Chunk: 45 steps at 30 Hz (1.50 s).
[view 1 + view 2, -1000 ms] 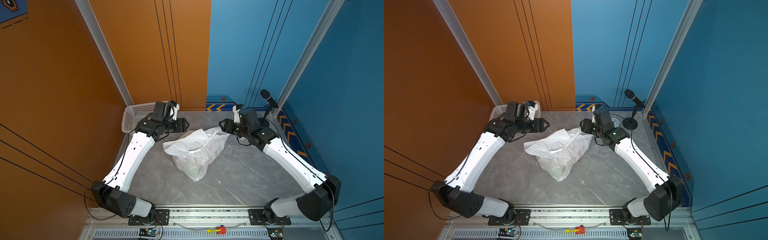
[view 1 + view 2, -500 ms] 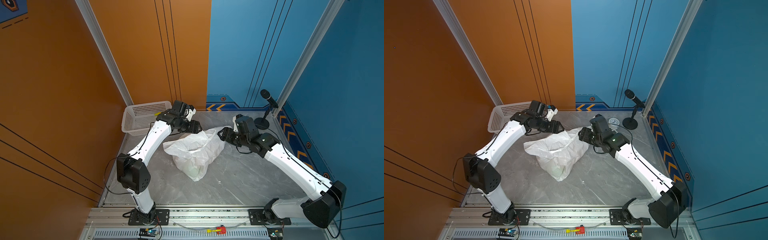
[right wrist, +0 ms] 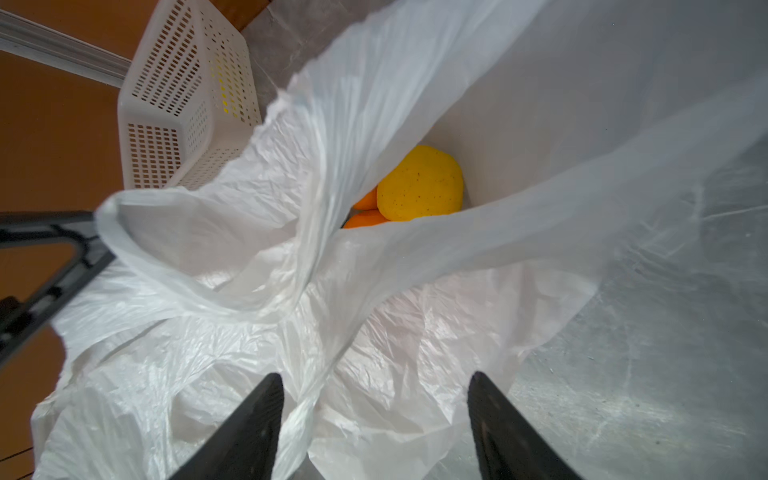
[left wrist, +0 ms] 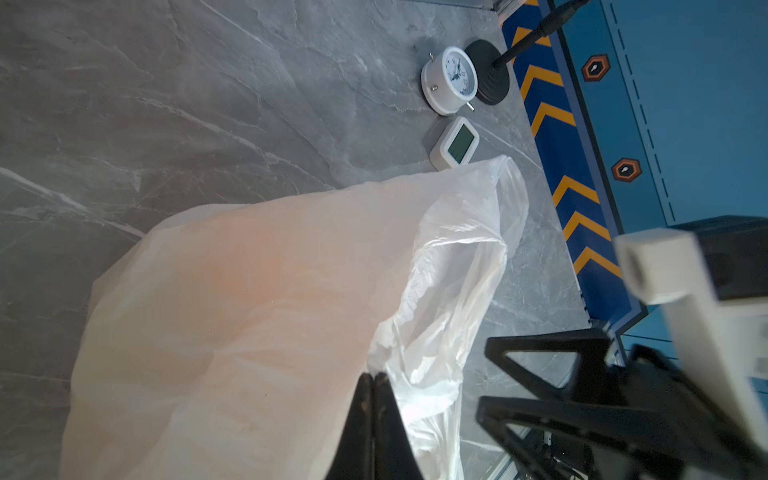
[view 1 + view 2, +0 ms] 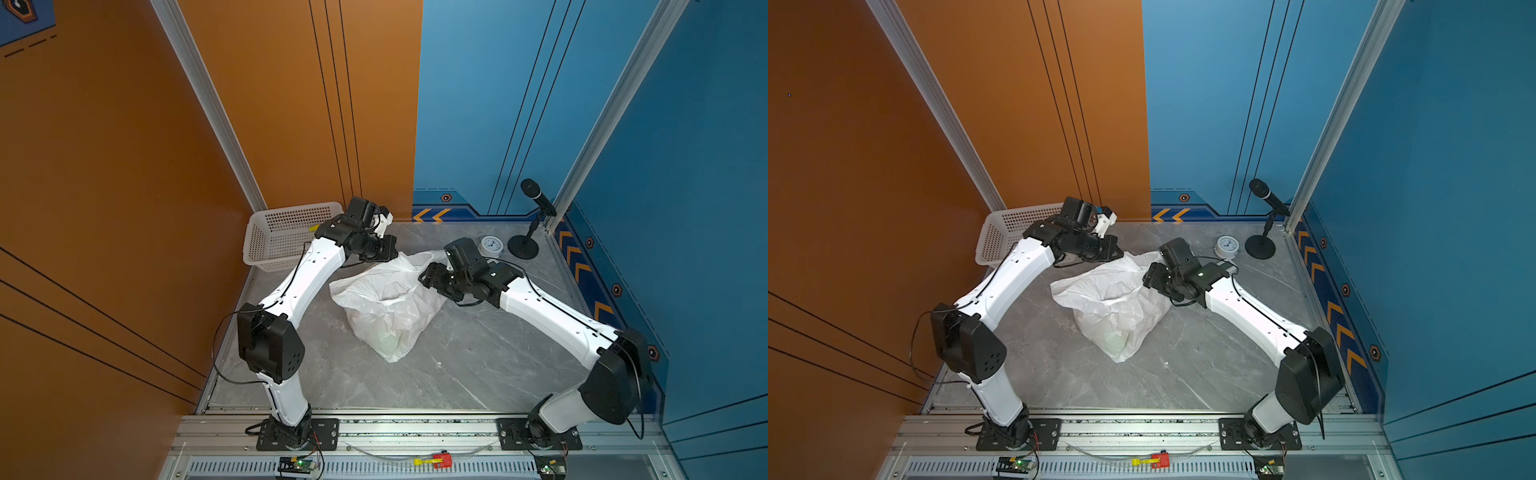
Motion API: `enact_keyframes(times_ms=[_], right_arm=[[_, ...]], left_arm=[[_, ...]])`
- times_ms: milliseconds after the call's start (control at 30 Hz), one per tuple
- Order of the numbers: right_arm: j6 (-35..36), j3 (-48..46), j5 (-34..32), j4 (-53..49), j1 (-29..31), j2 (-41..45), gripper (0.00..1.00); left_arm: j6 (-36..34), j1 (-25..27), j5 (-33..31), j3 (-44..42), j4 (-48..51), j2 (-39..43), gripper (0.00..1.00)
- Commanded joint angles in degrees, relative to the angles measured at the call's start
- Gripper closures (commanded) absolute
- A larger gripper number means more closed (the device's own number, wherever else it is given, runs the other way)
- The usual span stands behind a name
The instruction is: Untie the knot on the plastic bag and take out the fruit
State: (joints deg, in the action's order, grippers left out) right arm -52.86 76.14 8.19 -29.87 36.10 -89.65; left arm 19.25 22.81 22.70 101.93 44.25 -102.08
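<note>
The left gripper (image 4: 372, 384) pinches the plastic bag (image 4: 249, 291) rim; right gripper (image 3: 374, 376) gapes wide — fruit (image 3: 419, 185) inside

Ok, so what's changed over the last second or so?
The left gripper swung from beside the basket to the far rim of the plastic bag and closed on it. The right gripper moved in toward the bag's mouth, open, with a fold between its fingers. Bag, basket, clock and microphone stayed put.
</note>
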Motion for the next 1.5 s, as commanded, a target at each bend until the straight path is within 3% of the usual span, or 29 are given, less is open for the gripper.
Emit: enact_keyframes(times_ms=[0, 133, 233, 300, 400, 467, 733, 933, 1333, 1400, 1467], right_arm=[[-1.11, 3.17, 2.42, 3.17, 0.46, -3.0, 0.28], [-1.5, 4.18, 4.14, 6.44, 0.45, -5.91, 0.3], [-1.63, 4.86, 4.86, 6.21, 0.39, -7.36, 0.52], [-0.61, 4.8, 4.76, 4.36, 0.45, -7.29, 0.77], [3.66, 4.89, 7.01, 0.28, 0.45, -6.86, 0.94], [8.29, 5.57, 7.79, -5.57, 0.82, -6.31, 1.0], [16.3, -2.36, 10.79, -11.85, 3.71, 2.02, 1.0], [19.35, -5.0, 9.46, -17.04, 9.54, 4.35, 1.0], [22.98, -17.69, 0.67, -17.88, 18.13, 8.42, 1.0], [22.62, -18.18, -2.24, -17.75, 18.22, 9.66, 0.96], [22.33, -17.5, -4.56, -17.86, 18.29, 11.06, 0.91]], left_arm=[[5.97, -1.34, -1.1, 0.64, -3.01, 1.65, 1.0], [8.35, -2.15, 0.15, 0.02, -5.01, 2.12, 1.0], [8.52, -2.44, -0.62, 0.0, -4.97, 2.4, 1.0], [8.78, -2.86, -2.5, 0.09, -4.99, 2.5, 1.0], [9.8, -4.13, -5.11, 0.2, -5.02, 2.33, 1.0], [10.6, -5.2, -5.94, 0.46, -5.07, 2.02, 1.0], [10.85, -8.3, -7.33, 2.19, -5.04, 0.49, 1.0], [11.29, -9.04, -6.28, 3.18, -5.05, -0.45, 1.0], [10.98, -10.28, -7.28, 1.48, -5.04, 0.63, 1.0], [11.1, -10.22, -7.04, 1.02, -5.07, 1.16, 1.0], [11.01, -9.95, -7.1, 0.27, -5.03, 2.06, 0.92]])
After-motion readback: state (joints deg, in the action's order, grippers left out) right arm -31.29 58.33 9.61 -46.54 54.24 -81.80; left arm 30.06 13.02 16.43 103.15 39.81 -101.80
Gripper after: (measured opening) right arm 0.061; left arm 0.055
